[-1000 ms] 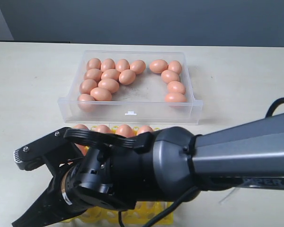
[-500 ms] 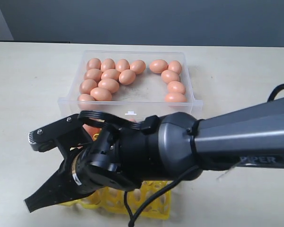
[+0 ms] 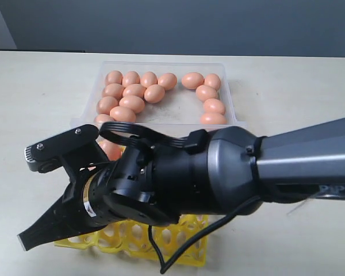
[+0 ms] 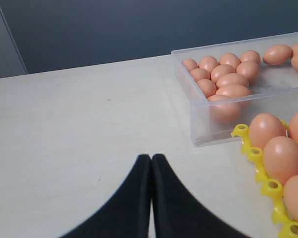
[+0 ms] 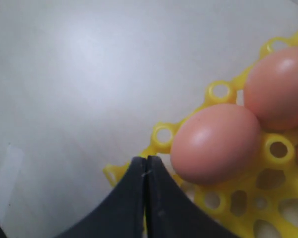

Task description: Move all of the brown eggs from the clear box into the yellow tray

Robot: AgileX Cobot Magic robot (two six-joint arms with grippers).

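- Black right tool (image 5: 145, 162), jaws shut, hangs tip-down over the bare counter (image 5: 64, 74).
- At its tips lies a corner of the yellow tray (image 5: 164, 135). I cannot tell whether the two touch.
- A seated egg (image 5: 216, 144) fills the cup nearest the tips, with more eggs in the cups past it. Empty cups show under the wrist.
- The left tool (image 4: 151, 159) is closed and empty. It hangs over the counter with the tray and box near, ahead of it and off to one side.
- Farthest from the right tool, past the tray, sits the box (image 3: 161, 65). It holds over a dozen loose eggs (image 3: 132, 103) in two clusters with bare floor between them.
- The step in hand looks like shifting the tray by its near left corner.
- To fetch the next egg after that:
  - Rise clear of the tray corner before swinging, so the tips do not snag the lattice or jolt the seated eggs.
  - Spread the jaws before crossing the box wall.
  - Pick an egg on a cluster's edge facing the bare floor, where a finger has room.
  - Close softly across its narrow girth, then lift straight up above the wall.
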